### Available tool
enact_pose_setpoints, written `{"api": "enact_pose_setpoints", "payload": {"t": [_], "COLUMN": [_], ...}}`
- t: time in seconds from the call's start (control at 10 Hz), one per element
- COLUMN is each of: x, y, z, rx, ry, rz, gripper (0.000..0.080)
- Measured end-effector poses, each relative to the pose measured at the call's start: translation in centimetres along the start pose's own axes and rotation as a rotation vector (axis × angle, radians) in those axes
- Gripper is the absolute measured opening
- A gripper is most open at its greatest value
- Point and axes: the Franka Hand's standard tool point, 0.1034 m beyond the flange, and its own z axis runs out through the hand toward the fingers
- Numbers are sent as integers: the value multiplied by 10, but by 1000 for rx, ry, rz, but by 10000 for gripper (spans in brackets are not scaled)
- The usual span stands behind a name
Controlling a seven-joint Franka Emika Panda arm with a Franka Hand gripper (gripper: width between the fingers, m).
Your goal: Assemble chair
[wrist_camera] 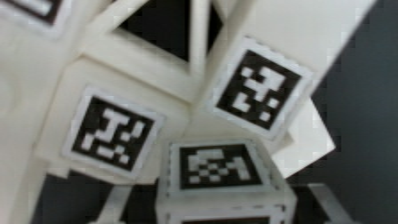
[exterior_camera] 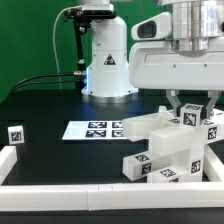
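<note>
Exterior view first: the white plastic chair kit (exterior_camera: 165,145), blocky tagged panels and legs, is bunched up in the lower right of the frame, pressed against the long white border rail (exterior_camera: 100,186) along the bottom edge. Some pieces look stacked or maybe joined, but I can't tell which joints are really seated. One small white tagged cube (exterior_camera: 16,133) sits well apart at the left edge. The flat white marker board (exterior_camera: 93,129) lies in the middle. The arm's two-finger gripper (exterior_camera: 186,110) is down on the top of the pile, fingers on either side of an upright tagged piece; can't tell if it's actually squeezing.

Wrist view: just a blurry close-up of white tagged blocks (wrist_camera: 178,130) filling the frame, fingers not clearly visible.

My guess: late, little left.
</note>
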Motion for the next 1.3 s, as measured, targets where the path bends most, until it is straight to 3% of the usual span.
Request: {"api": "enact_pose_setpoints", "payload": {"t": [0.2,0.6,0.8,0.9,1.0,1.1,1.3], "x": [-1,-2,-1,-2,-2,-1,0], "y": [-3,-6,-6,-6,-6,-7,-10], "z": [0,1,1,1,1,1,-2], "rx": [28,51,57,56,56,55,61], "ry": [5,-14,-10,-11,-11,-6,7], "rz": [226,480,476,475,471,393,92], "gripper": [281,282,282,324,516,607,641]}}
